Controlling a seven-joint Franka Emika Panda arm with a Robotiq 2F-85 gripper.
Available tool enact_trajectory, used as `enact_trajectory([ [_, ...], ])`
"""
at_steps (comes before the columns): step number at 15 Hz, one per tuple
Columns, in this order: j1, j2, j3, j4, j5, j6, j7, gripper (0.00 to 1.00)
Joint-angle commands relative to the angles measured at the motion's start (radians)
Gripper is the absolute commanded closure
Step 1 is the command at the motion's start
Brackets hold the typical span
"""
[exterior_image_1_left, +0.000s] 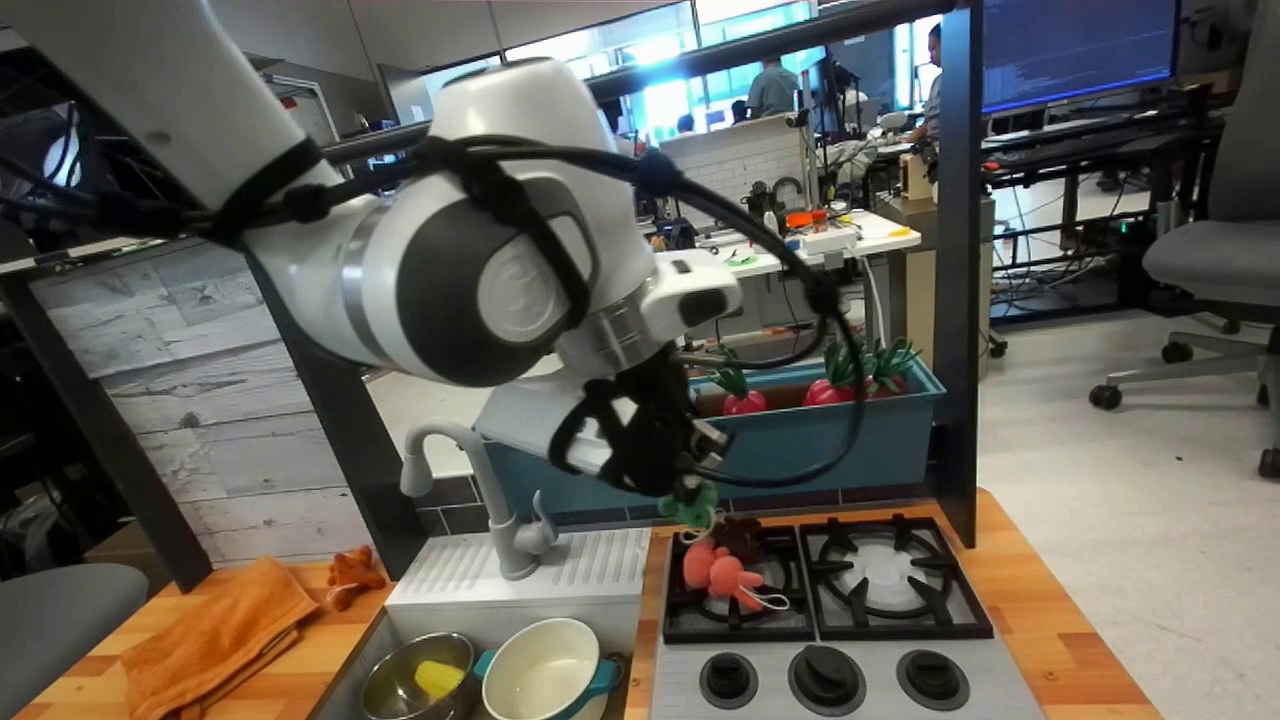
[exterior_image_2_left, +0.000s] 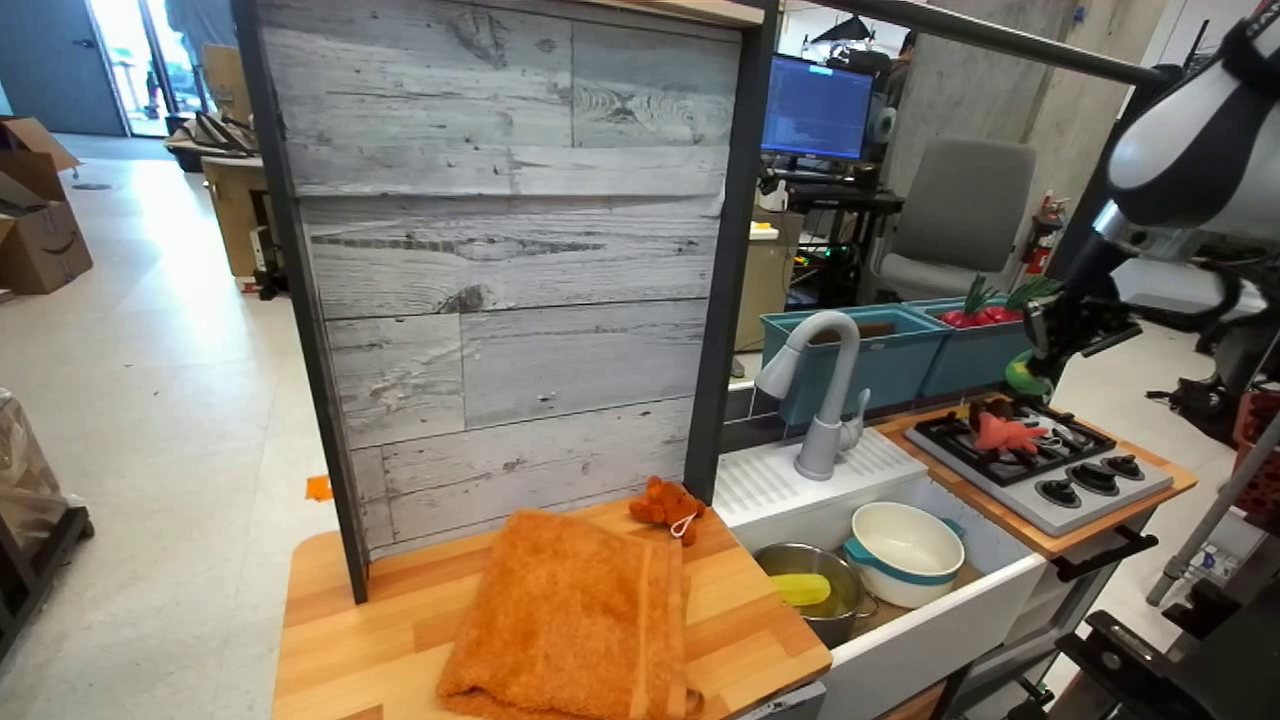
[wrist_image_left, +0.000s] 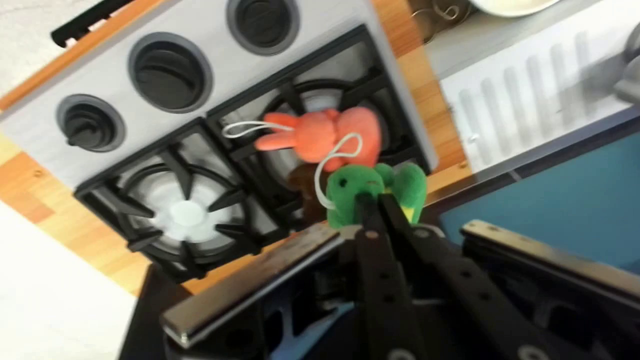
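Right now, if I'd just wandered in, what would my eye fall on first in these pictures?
Probably the big white arm slanting across an exterior view, its hand pinching a green plush toy at the back of the stove. Next, a coral plush bunny lying on that stove, and the bright orange towel spread on the wooden counter.
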Motion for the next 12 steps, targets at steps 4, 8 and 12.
enact_trajectory([
  [4,-0.205,0.115,0.070,0.155,0.168,0.016,0.039,0.99],
  [8,-0.273,0.193,0.144,0.235,0.262,0.095,0.081,0.99],
  [12,-0.313,0.257,0.216,0.287,0.263,0.173,0.104,0.62],
])
